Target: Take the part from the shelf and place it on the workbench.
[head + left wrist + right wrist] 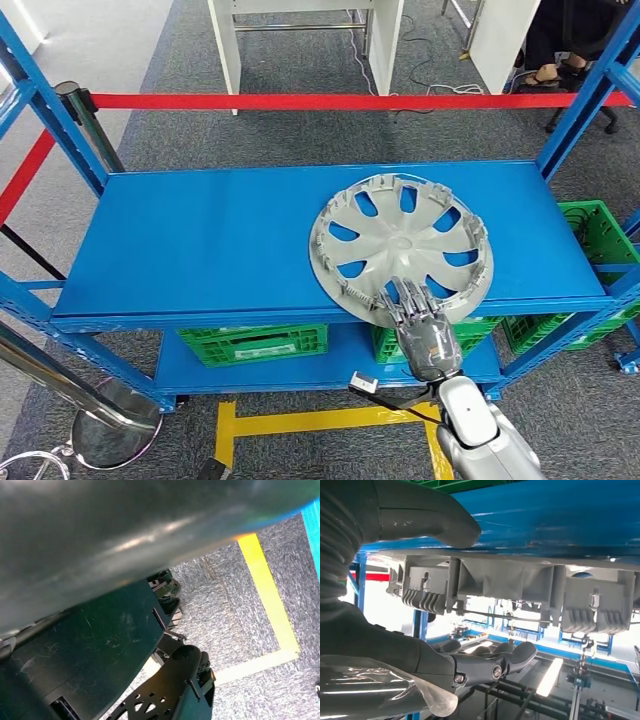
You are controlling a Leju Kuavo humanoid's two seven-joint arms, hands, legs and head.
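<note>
A silver-grey hubcap (pixel 400 245) lies flat on the right half of the blue shelf top (pixel 189 240), its near rim reaching the shelf's front edge. My right hand (pixel 423 330) is at that near rim, with its fingers laid over the hubcap's edge. In the right wrist view the ribbed rim of the hubcap (pixel 508 585) runs between the thumb (pixel 433 515), which lies along the blue shelf, and the fingers (pixel 490 662). A gap shows between the fingers and the rim. My left hand (pixel 113 530) is a blurred grey mass, and its fingers cannot be made out.
Green crates (pixel 253 343) sit on the lower shelf, and another green crate (pixel 596 235) stands at the right. A red barrier tape (pixel 302 101) runs behind the shelf. White table legs (pixel 226 45) stand further back. Yellow floor tape (pixel 317 418) and a stanchion base (pixel 113 425) lie near me.
</note>
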